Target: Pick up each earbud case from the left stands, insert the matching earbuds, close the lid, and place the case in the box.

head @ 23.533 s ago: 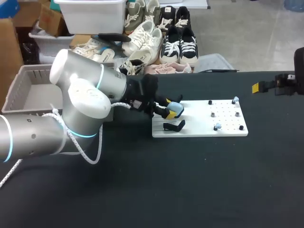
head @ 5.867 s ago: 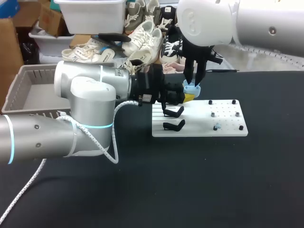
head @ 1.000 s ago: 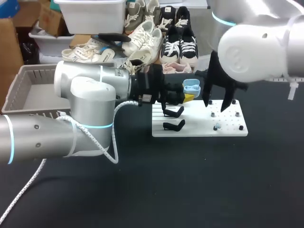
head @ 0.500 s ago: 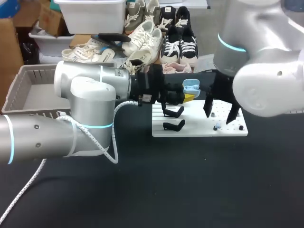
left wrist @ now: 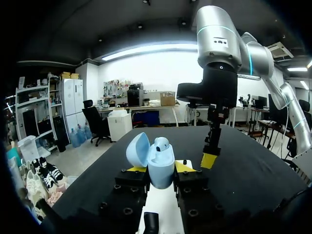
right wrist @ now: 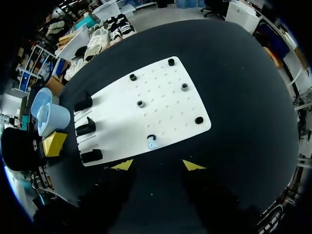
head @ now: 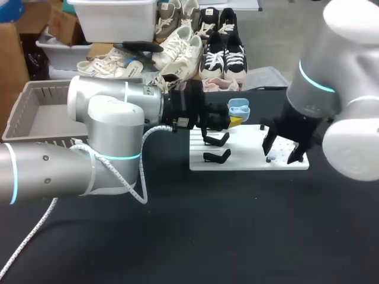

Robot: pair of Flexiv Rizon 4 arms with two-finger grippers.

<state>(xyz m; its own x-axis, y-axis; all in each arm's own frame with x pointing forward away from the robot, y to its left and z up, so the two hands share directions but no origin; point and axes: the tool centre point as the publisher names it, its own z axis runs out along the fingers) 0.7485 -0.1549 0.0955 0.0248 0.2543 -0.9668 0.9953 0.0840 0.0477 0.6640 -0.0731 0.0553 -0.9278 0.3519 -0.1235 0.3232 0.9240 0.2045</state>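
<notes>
My left gripper (head: pixel 233 120) is shut on a light blue earbud case (head: pixel 238 109), held level above the left end of the white board (head: pixel 249 163). The case's lid stands open in the left wrist view, with one blue earbud (left wrist: pixel 163 143) seated in the case (left wrist: pixel 160 163) between the left gripper's (left wrist: pixel 161 168) fingers. My right gripper (head: pixel 283 155) hangs open over the board's front right part. In the right wrist view a loose blue earbud (right wrist: pixel 152 143) lies on the board (right wrist: pixel 146 112) just ahead of the right gripper (right wrist: pixel 157 165). Nothing is between its fingers.
Black stands (head: pixel 217 148) sit empty at the board's left end. Several black pegs stand across the board's right half. A grey basket (head: pixel 18 121) stands at the table's far left. Black tabletop spreads in front of the board.
My right arm has swung right and down, from beside the case to the board's front right. Its fingers have spread a little wider. The left arm and case have stayed put.
</notes>
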